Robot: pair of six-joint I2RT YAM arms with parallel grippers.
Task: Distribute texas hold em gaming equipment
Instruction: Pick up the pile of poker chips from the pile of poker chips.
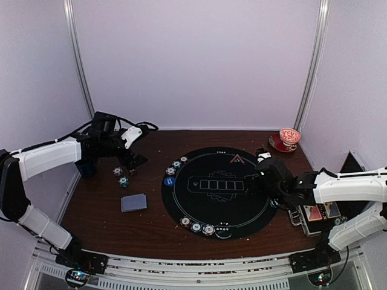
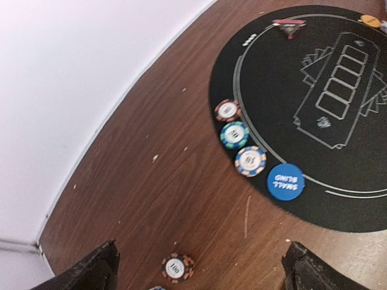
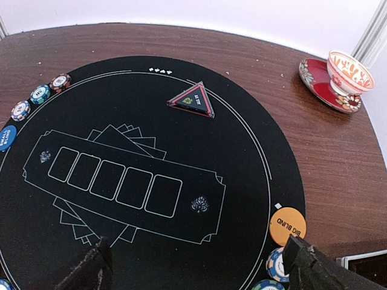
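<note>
Both pairs of fingers wide, nothing held.
Left fingers [image 2: 97, 269] spread above a chip [image 2: 177, 267] lying on the bare worktop [image 2: 151, 199]. Right fingers [image 3: 91, 266] spread over the black mat [image 3: 242, 169]. Three chips [image 2: 234, 135] and the blue disc [image 2: 285, 181] sit on the mat's left rim, the orange disc [image 3: 288, 225] on its right rim, the red triangle marker [image 3: 192, 100] at the far side. Cards [image 1: 133, 202] lie on the worktop, off the mat.
</note>
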